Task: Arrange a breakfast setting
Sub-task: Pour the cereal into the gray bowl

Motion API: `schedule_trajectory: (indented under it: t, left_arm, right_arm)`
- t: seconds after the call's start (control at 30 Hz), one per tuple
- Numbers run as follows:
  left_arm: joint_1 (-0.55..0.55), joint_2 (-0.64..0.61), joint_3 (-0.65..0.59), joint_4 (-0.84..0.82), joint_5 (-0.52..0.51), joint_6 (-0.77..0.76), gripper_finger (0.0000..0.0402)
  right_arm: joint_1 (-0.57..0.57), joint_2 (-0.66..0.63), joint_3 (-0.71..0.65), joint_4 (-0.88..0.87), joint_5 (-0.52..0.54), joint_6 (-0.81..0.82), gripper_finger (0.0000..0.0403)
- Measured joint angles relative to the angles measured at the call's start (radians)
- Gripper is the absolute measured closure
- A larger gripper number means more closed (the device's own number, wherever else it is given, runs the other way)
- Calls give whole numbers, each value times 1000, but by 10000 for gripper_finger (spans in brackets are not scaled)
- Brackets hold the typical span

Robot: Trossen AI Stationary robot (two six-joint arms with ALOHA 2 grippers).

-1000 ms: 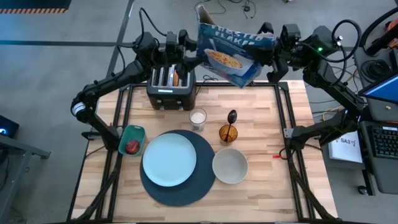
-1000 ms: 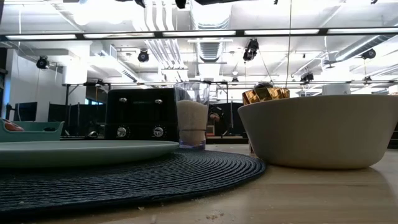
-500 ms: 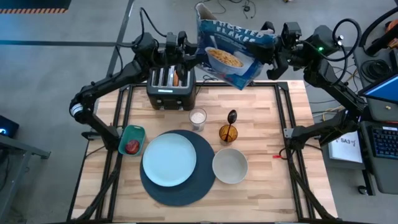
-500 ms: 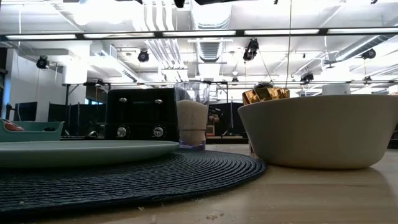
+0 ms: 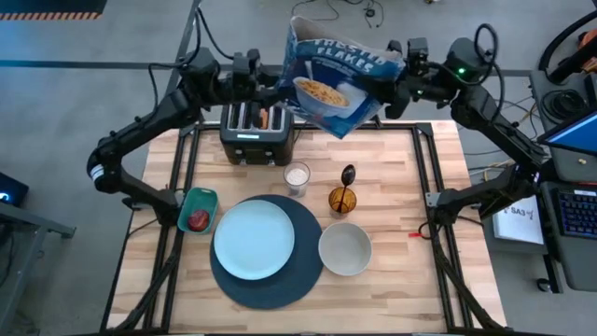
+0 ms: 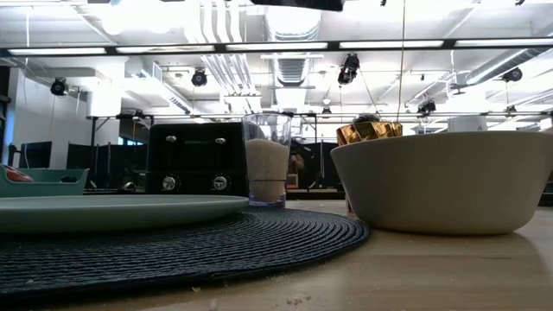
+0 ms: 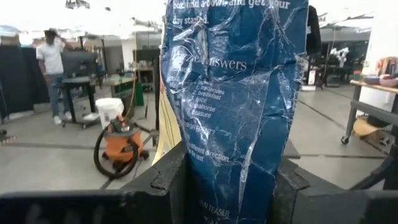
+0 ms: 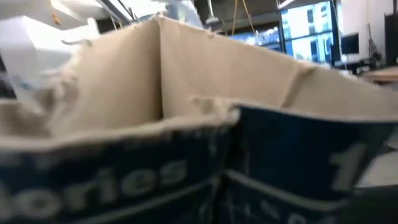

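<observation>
The blue cereal box (image 5: 338,79) hangs tilted in the air above the table's far edge, its torn open top (image 8: 161,68) toward the far left. My left gripper (image 5: 276,86) is shut on its left side. My right gripper (image 5: 401,73) stands at the box's right side. On the table, the pale blue plate (image 5: 254,240) lies on the dark blue mat (image 5: 280,285), with the cream bowl (image 5: 345,250) to its right. The dark spoon (image 5: 348,175) stands in the amber glass (image 5: 341,200). The bagel (image 5: 264,117) sticks out of a toaster slot. The dark red fruit (image 5: 199,220) lies in a teal dish. My left gripper pinches the box between its two fingers (image 7: 171,180), one on each wide face, beside the printed narrow side panel (image 7: 233,149). It comes level from the table's left. The box is lifted clear and tilted; the panel's skin is wrinkled.
The black toaster (image 5: 256,131) stands at the far edge, under the left gripper. A clear glass with white filling (image 5: 297,175) stands in front of it. The teal dish (image 5: 191,201) sits at the left edge. Bare wood shows on the table's right side.
The cereal box has shifted a little toward the table's left, staying lifted and tilted. My left gripper has drawn back leftward with it, and my right gripper has moved slightly rightward.
</observation>
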Motion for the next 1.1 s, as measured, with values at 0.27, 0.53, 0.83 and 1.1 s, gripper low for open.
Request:
schedule_trajectory:
  t: [0.27, 0.53, 0.83, 1.1]
  left_arm:
    - [1, -53, -1, -129, -95, 6, 284]
    - [-1, -70, -2, -138, -160, -48, 286]
    - [4, -119, -4, -200, -218, 14, 287]
    - [9, -191, -4, -337, -221, 140, 290]
  right_arm:
    - [-1, -10, 0, -52, 1, 27, 138]
    - [0, -16, 0, -55, 0, 36, 99]
    - [0, -52, 2, -100, -6, 36, 62]
    - [0, -76, 2, -185, 4, 35, 59]
